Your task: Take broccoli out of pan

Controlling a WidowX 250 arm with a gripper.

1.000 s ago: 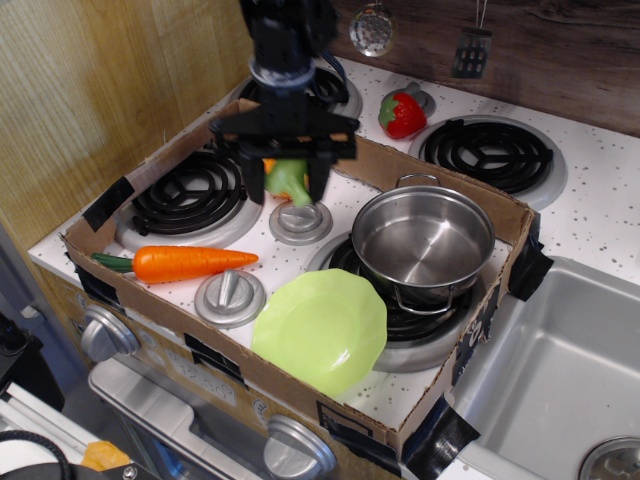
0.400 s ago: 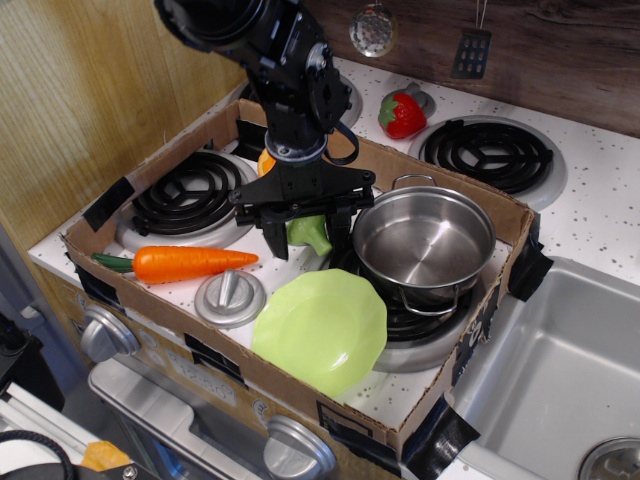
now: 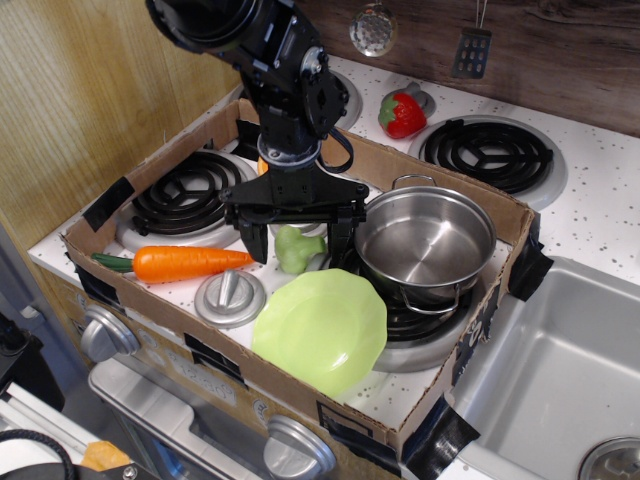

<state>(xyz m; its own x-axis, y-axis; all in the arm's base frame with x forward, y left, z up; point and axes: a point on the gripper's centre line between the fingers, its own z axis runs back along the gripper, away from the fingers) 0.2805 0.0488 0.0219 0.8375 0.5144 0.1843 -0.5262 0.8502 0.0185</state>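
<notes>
The pale-green broccoli stands on the white stovetop, left of the pan and apart from it. The shiny steel pan sits on the front right burner and looks empty inside. My gripper is low over the broccoli with its black fingers spread wide on both sides of it. The fingers do not seem to touch the floret. The right finger is close to the pan's left wall.
A lime-green plate leans in front of the pan. A carrot lies to the left beside a grey knob. A cardboard wall rings the stove. A strawberry is behind, a sink to the right.
The gripper came forward and down with the broccoli, then spread its fingers. The broccoli now rests on the stovetop between them.
</notes>
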